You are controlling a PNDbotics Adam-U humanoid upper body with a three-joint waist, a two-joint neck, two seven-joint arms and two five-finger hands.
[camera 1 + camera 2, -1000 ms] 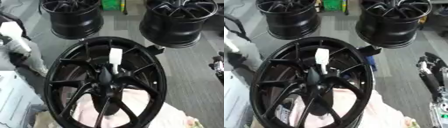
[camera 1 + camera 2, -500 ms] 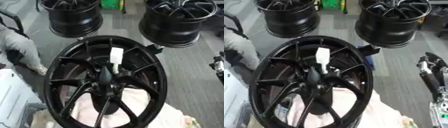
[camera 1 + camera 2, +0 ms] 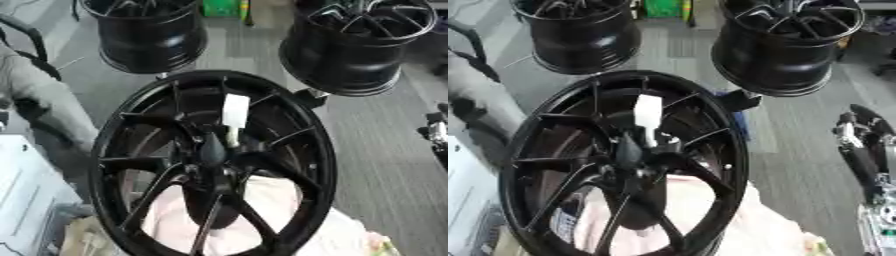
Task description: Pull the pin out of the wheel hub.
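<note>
Black, silver-jointed right hand (image 3: 859,150) at the 3 o'clock edge: status? (Operator)

Well apart from the work. Whether it is spread or closed cannot be told. Left hand: in no view. (Technician)

Locate the pin. (Operator)

Pin (image 3: 234,112): a flat white tab on a narrower stem, seated in the hub (image 3: 213,150) and projecting toward 12 o'clock. Probable reason: the tab stands proud of the spokes to give access for a pull. (Technician)

Surroundings? (Operator)

Wheel (image 3: 302,150): gloss black, thin forked spokes, deep rim. It rests on a pink cloth (image 3: 271,200), likely to protect the finish. Two more black wheels stand at 11 and 1 o'clock. (Technician)

Task state? (Operator)

Pin not yet touched. (Technician)
</note>
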